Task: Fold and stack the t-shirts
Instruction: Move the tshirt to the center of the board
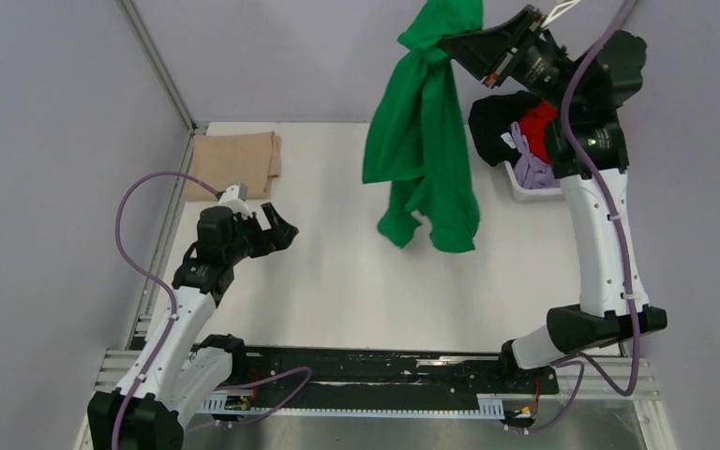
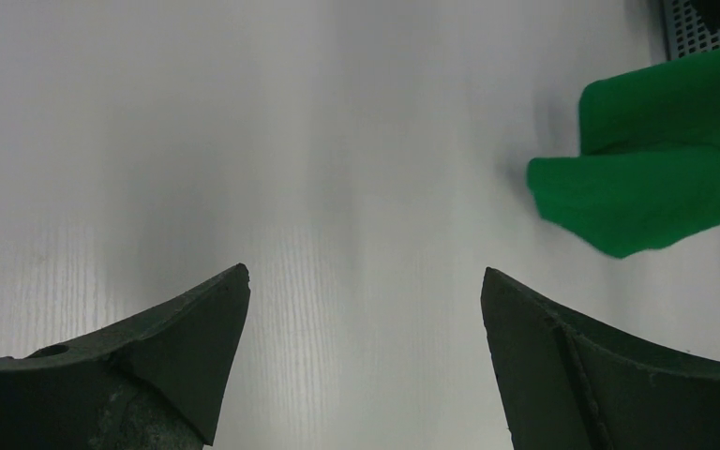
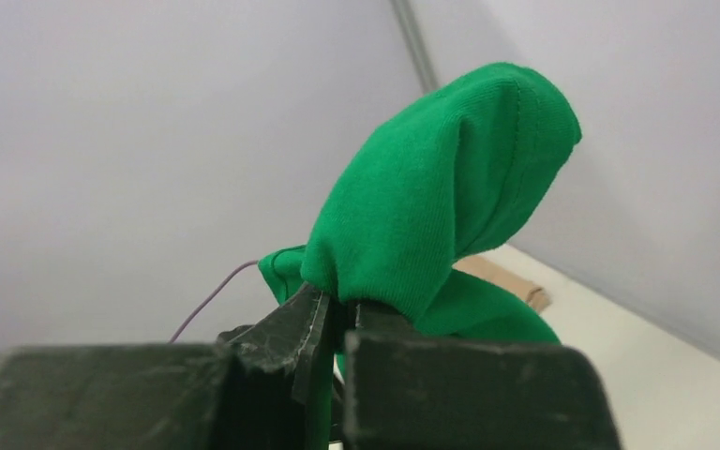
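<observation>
A bright green t-shirt (image 1: 422,141) hangs in the air over the back middle of the table, bunched at the top where my right gripper (image 1: 450,42) is shut on it; its lower end just reaches the table. The right wrist view shows the green t-shirt (image 3: 431,206) pinched between the shut jaws of the right gripper (image 3: 342,309). A folded tan t-shirt (image 1: 232,161) lies flat at the back left. My left gripper (image 1: 279,225) stands open above the table's left side, nothing between its fingers (image 2: 187,328); the green cloth (image 2: 647,169) shows to its far right.
A white basket (image 1: 523,187) at the back right holds black (image 1: 499,117), red (image 1: 538,117) and lavender (image 1: 530,167) shirts, partly hidden by the right arm. A metal post runs along the table's left edge. Bare white tabletop (image 1: 337,272) lies between the arms.
</observation>
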Controlling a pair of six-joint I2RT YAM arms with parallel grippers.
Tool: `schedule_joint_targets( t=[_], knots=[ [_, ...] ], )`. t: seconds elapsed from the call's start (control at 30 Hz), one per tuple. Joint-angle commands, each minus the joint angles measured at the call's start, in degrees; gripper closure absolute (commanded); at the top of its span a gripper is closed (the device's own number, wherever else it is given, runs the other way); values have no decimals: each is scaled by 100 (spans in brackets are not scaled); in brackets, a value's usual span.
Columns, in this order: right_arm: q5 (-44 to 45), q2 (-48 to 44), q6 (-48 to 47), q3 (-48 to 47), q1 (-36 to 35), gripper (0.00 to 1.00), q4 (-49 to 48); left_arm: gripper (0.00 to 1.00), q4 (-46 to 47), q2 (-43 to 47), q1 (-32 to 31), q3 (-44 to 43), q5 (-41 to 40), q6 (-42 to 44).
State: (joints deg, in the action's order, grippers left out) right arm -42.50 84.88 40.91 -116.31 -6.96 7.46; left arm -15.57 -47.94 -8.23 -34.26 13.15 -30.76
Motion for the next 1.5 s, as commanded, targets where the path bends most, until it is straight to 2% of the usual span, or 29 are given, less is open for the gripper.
schedule_joint_targets(
  t=[0.0, 0.13, 0.23, 0.4, 0.53, 0.57, 0.63, 0.7, 0.73, 0.8, 0.83, 0.87, 1.0, 1.13, 1.3, 1.47],
  knots=[
    [-272, 291, -60, -269, -694, 100, -431, 0, -33, 174, 6, -79, -216, -62],
    [-287, 291, -339, 71, -879, 100, -428, 0, -133, 231, 6, -98, -360, -85],
    [4, -117, -719, 975, -772, 100, -286, 0, -173, 280, 6, -89, -520, -132],
    [-90, -1382, -661, 3692, 74, 100, -141, 0, -232, 292, 6, -85, -649, -161],
    [-348, -1771, -798, 5734, 1142, 97, 188, 0, -234, 181, 1, -103, -729, -176],
    [-207, -1748, -908, 6066, 1356, 92, 393, 0, -227, 112, 4, -111, -722, -184],
    [740, -1601, -1144, 6413, 1607, 82, 969, 0, -219, -17, 5, -133, -684, -203],
    [1900, -1461, -1408, 6354, 1628, 57, 1508, 0, -230, -175, 6, -167, -637, -243],
    [2219, -1411, -1488, 6255, 1628, 40, 1735, 0, -246, -244, 6, -190, -629, -271],
    [2521, -1423, -1515, 6128, 1613, 18, 1954, 0, -322, -538, 6, -190, -537, -334],
    [2609, -1493, -1466, 6133, 1569, 4, 1966, 0, -332, -610, 1, -184, -491, -393],
    [2774, -1593, -1412, 6148, 1493, 0, 1961, 0, -332, -756, 4, -148, -353, -434],
    [3760, -1929, -1302, 6323, 809, 0, 2020, 0, -418, -1019, 6, 11, -146, -578],
    [4683, -1990, -1216, 6503, -332, 0, 2106, 0, -799, -1140, -1, 43, -353, -580],
    [4921, -1642, -1188, 6681, -1535, 0, 1864, 0, -938, -1431, -73, 28, -483, -592],
    [4801, -1352, -1036, 6807, -1997, 0, 1497, 0, -824, -2147, -528, -145, -653, -653]
  ],
)
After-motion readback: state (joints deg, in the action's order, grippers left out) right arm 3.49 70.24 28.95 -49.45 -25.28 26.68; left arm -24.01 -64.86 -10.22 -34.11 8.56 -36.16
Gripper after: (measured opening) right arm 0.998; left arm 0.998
